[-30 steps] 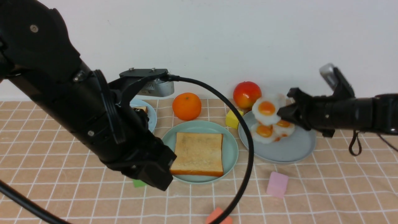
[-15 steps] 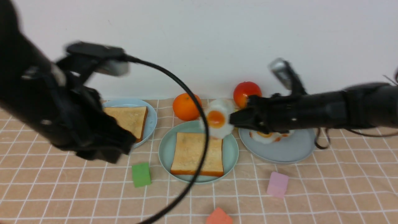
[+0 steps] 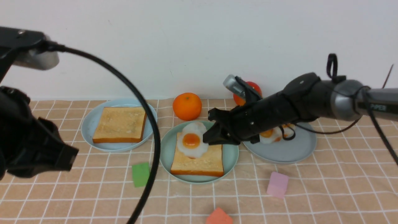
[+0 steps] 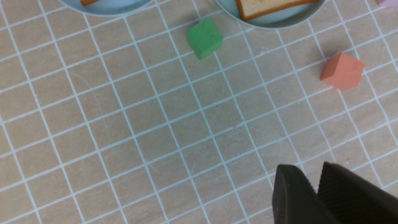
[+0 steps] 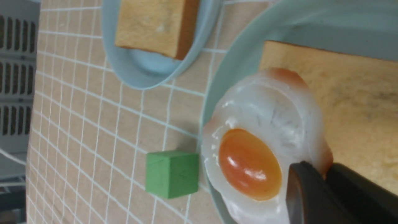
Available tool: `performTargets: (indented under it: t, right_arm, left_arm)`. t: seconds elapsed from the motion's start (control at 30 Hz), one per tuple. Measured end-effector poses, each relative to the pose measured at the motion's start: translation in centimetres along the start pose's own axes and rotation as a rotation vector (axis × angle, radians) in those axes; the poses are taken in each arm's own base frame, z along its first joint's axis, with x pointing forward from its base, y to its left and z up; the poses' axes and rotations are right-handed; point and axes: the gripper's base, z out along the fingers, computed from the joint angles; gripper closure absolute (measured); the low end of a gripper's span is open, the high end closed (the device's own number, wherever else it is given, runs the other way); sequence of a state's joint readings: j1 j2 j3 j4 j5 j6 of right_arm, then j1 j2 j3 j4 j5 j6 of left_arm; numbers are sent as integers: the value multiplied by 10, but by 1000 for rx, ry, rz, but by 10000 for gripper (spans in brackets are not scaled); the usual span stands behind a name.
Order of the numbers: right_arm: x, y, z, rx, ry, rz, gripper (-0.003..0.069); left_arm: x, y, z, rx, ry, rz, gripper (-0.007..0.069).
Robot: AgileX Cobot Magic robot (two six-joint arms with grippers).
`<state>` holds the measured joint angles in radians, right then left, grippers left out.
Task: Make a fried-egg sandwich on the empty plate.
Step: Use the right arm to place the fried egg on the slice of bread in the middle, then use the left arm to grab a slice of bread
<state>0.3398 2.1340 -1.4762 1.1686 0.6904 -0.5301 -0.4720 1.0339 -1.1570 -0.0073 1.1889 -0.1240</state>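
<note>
We see the right gripper (image 3: 207, 139) clamped on the edge of a fried egg (image 3: 191, 143), which sits over the toast (image 3: 199, 158) on the green plate (image 3: 230, 155), toward its 11 o'clock corner. The left gripper (image 4: 314, 189) hangs nearly closed, holding nothing, above bare cloth.

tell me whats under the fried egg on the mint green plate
The glossy white fried egg lies over a square golden-brown toast slice on the round mint-green plate. The toast beneath the egg is covered; the right gripper's fingers hide the egg's edge.
</note>
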Motion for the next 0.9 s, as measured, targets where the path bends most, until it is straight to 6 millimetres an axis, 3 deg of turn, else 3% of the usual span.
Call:
performTargets:
  t: [0.17, 0.27, 0.37, 0.47, 0.5, 0.57, 0.63, 0.7, 0.73, 0.83, 0.9]
  right_arm:
    - [2, -9, 9, 12, 14, 22, 491]
    - [0, -9, 7, 12, 7, 19, 359]
    - [-8, -5, -11, -2, -17, -44, 211]
    - [-22, 10, -53, -45, -68, -157, 113]
    - [-22, 12, -55, -47, -73, -162, 113]
    - [-26, 25, -84, -83, -92, -247, 89]
    - [-26, 49, -140, -113, -125, -400, 85]
    - [-18, 69, -179, -108, -141, -508, 106]
    - [-15, 74, -186, -110, -146, -525, 113]
    - [13, 110, -246, -35, -176, -696, 218]
    - [26, 122, -265, 4, -187, -755, 274]
  left_arm:
    - [5, 1, 7, -10, 26, 1, 472]
    - [2, 1, 9, -7, 4, 1, 470]
    - [-3, 0, 12, -3, -30, 1, 468]
    - [-12, 0, 15, 1, -109, 4, 466]
    - [-13, 0, 15, 1, -115, 4, 466]
    - [-18, 0, 17, -10, -150, 9, 464]
    - [-27, 2, 26, -37, -190, 13, 462]
    - [-34, 4, 36, -70, -203, 14, 462]
    - [-35, 5, 37, -73, -204, 11, 462]
    - [-47, 8, 61, -127, -195, 3, 463]
    - [-52, 8, 69, -139, -180, 5, 473]
